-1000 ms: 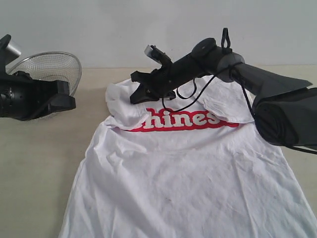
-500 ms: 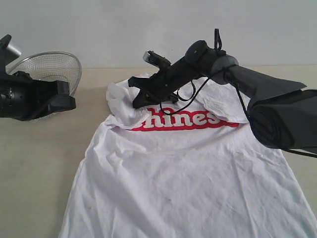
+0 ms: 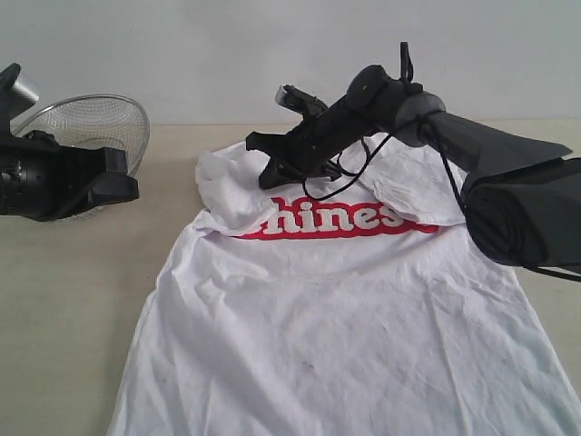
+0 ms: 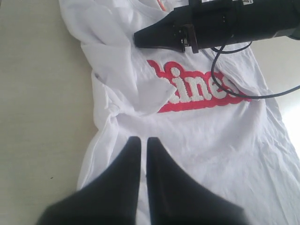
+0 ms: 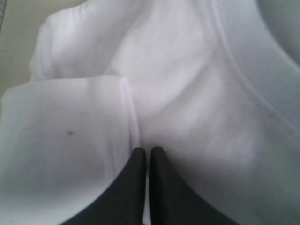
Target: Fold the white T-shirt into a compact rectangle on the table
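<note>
Since a second ago the right pincer (image 3: 266, 179) has drawn back a little toward the right of the exterior view; its fingers are together and it is down at the shirt's shoulder. Nearest, the white T-shirt (image 3: 336, 327) lies flat and wrinkled on the worktop (image 3: 64, 300), hem toward the camera. Farther up, the red-outlined lettering (image 3: 331, 218) crosses the chest, its start covered by the folded-in sleeve (image 3: 227, 195). Left of the shirt hangs the left pincer (image 3: 123, 186), fingers together. Behind it stands a wire-mesh bowl (image 3: 91, 123).
</note>
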You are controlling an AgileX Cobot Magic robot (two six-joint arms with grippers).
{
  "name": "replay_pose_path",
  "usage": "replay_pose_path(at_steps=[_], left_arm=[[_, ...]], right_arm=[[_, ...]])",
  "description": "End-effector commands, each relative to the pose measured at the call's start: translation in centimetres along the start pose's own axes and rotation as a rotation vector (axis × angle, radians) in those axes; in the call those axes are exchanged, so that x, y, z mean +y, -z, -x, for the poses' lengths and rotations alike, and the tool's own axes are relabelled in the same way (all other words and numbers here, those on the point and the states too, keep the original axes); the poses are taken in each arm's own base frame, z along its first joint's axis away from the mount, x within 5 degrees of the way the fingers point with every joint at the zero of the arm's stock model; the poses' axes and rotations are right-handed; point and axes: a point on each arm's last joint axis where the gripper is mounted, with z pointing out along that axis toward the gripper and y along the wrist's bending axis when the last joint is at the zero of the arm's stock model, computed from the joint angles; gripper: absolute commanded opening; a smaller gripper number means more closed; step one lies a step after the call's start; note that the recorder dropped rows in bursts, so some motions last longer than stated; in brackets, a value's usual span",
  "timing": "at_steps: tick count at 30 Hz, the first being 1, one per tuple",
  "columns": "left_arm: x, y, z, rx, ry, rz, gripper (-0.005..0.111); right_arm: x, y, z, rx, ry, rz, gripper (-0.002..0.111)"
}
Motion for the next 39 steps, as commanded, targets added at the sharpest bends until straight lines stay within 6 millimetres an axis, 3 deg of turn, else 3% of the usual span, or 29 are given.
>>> replay_pose_path(at_steps=[1, 5, 9, 18, 20, 21, 24, 25, 28, 30, 31, 33, 36, 38, 39], left_arm=[[0.0, 0.1, -0.1, 0.0, 0.006, 0.006, 0.004], [0.0, 0.1, -0.1, 0.0, 0.004, 0.007, 0.004], [-0.2, 0.1, -0.3, 0.016, -0.016, -0.014, 0.004], [-0.9, -0.4, -0.1, 0.073, -0.083, -0.111, 0.004], [-1.1, -1.2, -0.1, 0.124, -0.086, -0.169, 0.004], [-1.0, -2.0, 0.1, 0.153, -0.034, -0.196, 0.004], [-0.6, -2.9, -0.1, 0.181, 0.006, -0.197, 0.004], [-0.6, -2.9, 0.0, 0.179, 0.011, -0.197, 0.004], [-0.7, -2.9, 0.1, 0.178, 0.016, -0.197, 0.004], [-0.9, -2.9, 0.0, 0.184, 0.015, -0.207, 0.004], [-1.2, -3.2, -0.1, 0.184, 0.005, -0.198, 0.004], [-2.2, -4.0, -0.5, 0.205, -0.017, -0.203, 0.004], [-3.1, -5.4, -1.1, 0.199, -0.066, -0.132, 0.004], [-3.0, -6.1, -0.8, 0.189, -0.055, -0.101, 0.004], [-2.9, -6.3, -0.7, 0.186, -0.055, -0.095, 0.004]], right_arm=[[-0.7, 0.6, 0.4, -0.019, 0.002, -0.016, 0.0], [-0.3, 1.4, 1.0, -0.047, 0.009, 0.02, 0.0], [0.0, 4.3, 2.2, -0.06, 0.002, 0.049, 0.0], [0.2, 14.4, 4.5, -0.057, 0.043, 0.039, 0.0], [0.9, 17.1, 4.9, -0.061, 0.051, -0.05, 0.0], [1.7, 18.9, 5.1, -0.08, 0.065, -0.14, 0.0], [5.2, 21.6, 4.8, -0.098, 0.114, -0.215, 0.0], [6.8, 22.3, 4.0, -0.077, 0.149, -0.249, 0.0], [9.0, 23.0, 1.9, -0.012, 0.216, -0.361, 0.0], [10.3, 22.8, -1.0, 0.087, 0.267, -0.438, 0.0], [10.7, 22.7, -3.4, 0.157, 0.251, -0.422, 0.0], [12.1, 23.3, -6.4, 0.142, 0.269, -0.381, 0.0], [12.7, 23.5, -11.2, 0.121, 0.3, -0.358, 0.0], [11.6, 23.0, -15.5, 0.129, 0.285, -0.358, 0.0], [11.2, 22.9, -16.2, 0.117, 0.276, -0.358, 0.0]])
